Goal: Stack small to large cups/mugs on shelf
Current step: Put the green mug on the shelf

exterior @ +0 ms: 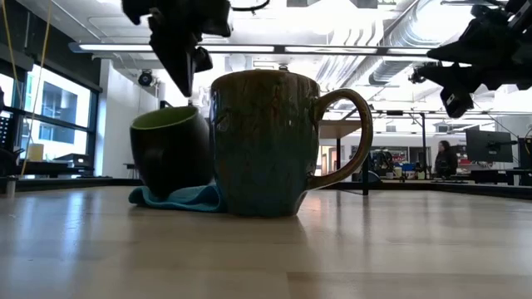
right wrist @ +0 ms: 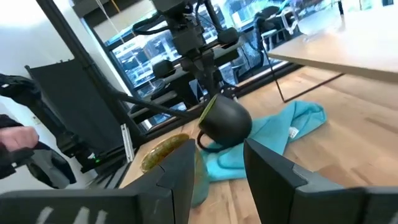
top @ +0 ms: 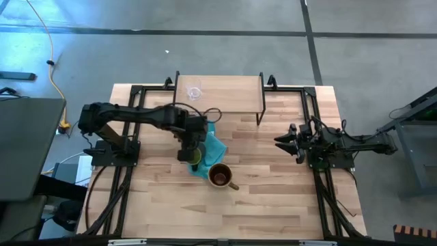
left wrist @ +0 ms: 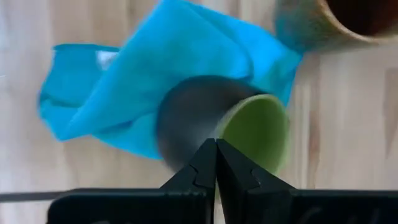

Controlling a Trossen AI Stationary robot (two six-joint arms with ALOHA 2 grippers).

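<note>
The shelf [top: 225,92] sits at the table's far edge with the glass cup [top: 195,92] on it. The olive mug [top: 220,175] stands upright beside the cloth [top: 213,147]. The dark mug [left wrist: 211,124] lies tipped on that cloth, mouth angled upward, directly under the left gripper [left wrist: 216,163], whose fingers are pressed together holding nothing; the right gripper [right wrist: 217,165] waits spread apart, well off.

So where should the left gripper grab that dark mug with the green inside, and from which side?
Probably by the rim. The dark mug sits tilted on the teal cloth, its green mouth angled upward, and the left gripper, fingers shut, is right above that rim. Coming down from above, with one finger inside the mouth and one outside the wall, looks best.
</note>
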